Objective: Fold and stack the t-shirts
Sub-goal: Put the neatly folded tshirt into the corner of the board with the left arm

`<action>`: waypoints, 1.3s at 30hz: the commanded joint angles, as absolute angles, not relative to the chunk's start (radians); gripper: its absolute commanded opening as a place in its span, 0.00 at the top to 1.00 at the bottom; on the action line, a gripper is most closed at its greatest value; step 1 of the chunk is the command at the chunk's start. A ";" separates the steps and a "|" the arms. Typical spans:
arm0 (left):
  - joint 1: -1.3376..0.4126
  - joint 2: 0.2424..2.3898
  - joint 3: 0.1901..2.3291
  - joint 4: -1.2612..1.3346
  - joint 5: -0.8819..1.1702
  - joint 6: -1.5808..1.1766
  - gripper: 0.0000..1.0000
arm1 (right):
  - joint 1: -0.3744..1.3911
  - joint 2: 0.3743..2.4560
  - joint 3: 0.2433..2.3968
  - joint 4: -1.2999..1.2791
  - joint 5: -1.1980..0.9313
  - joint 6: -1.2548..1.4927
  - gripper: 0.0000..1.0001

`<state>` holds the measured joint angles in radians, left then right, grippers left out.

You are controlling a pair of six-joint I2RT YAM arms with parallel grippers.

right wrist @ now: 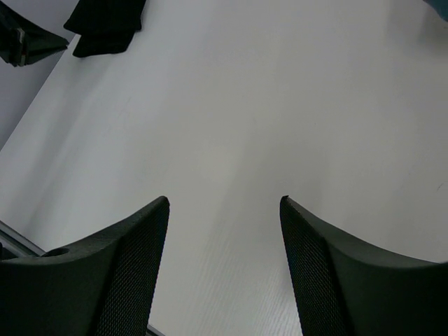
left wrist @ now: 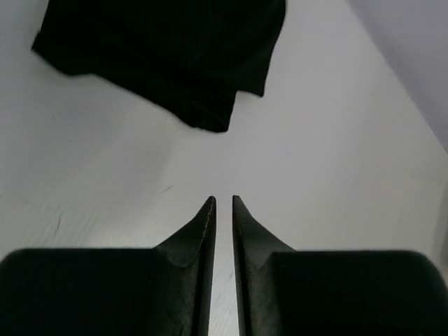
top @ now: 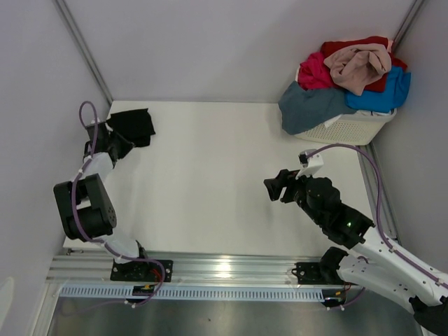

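A black t-shirt (top: 131, 126) lies folded small at the table's far left corner; it also shows in the left wrist view (left wrist: 168, 49) and the right wrist view (right wrist: 105, 24). My left gripper (top: 119, 143) (left wrist: 224, 199) sits just short of its near edge, apart from the cloth, jaws almost together with only a thin slit and nothing between them. The other t-shirts are heaped on the basket: slate grey-blue (top: 311, 105), bright blue (top: 381, 94), beige-pink (top: 360, 66), red (top: 353, 45), magenta (top: 315, 70). My right gripper (top: 271, 185) (right wrist: 224, 199) hangs open and empty over bare table.
The white slotted basket (top: 350, 129) stands at the far right corner against the wall. White walls close in the table (top: 210, 175) on the left, back and right. A metal rail (top: 224, 269) runs along the near edge.
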<state>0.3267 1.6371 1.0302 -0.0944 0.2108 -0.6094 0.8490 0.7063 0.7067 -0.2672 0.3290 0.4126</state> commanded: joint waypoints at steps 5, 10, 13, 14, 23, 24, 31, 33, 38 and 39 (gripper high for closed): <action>0.241 1.491 0.818 0.529 0.144 -0.256 0.80 | 0.851 0.680 0.701 -0.264 0.341 0.384 0.32; 0.155 1.512 0.935 0.335 0.071 -0.094 0.79 | 0.853 0.643 0.712 -0.304 0.350 0.367 0.32; 0.062 1.513 1.005 0.297 -0.147 0.217 0.80 | 0.853 0.612 0.706 -0.316 0.354 0.367 0.31; 0.046 1.506 0.990 0.329 -0.193 0.260 0.80 | 0.853 0.606 0.703 -0.316 0.353 0.367 0.32; -0.164 1.624 0.904 0.477 -0.526 0.702 0.84 | 0.847 0.621 0.706 -0.311 0.342 0.302 0.30; -0.176 1.637 0.896 0.515 -0.620 0.722 0.84 | 0.845 0.623 0.709 -0.314 0.336 0.296 0.31; -0.175 1.655 0.824 0.528 -0.736 0.759 0.80 | 0.842 0.624 0.703 -0.316 0.293 0.291 0.30; -0.175 1.672 0.834 0.549 -0.796 0.762 0.75 | 0.841 0.629 0.704 -0.310 0.284 0.288 0.30; -0.175 1.720 0.893 0.400 -0.845 0.732 0.02 | 0.841 0.630 0.718 -0.316 0.273 0.285 0.30; -0.175 1.732 0.897 0.378 -0.838 0.698 0.02 | 0.841 0.624 0.719 -0.318 0.273 0.287 0.30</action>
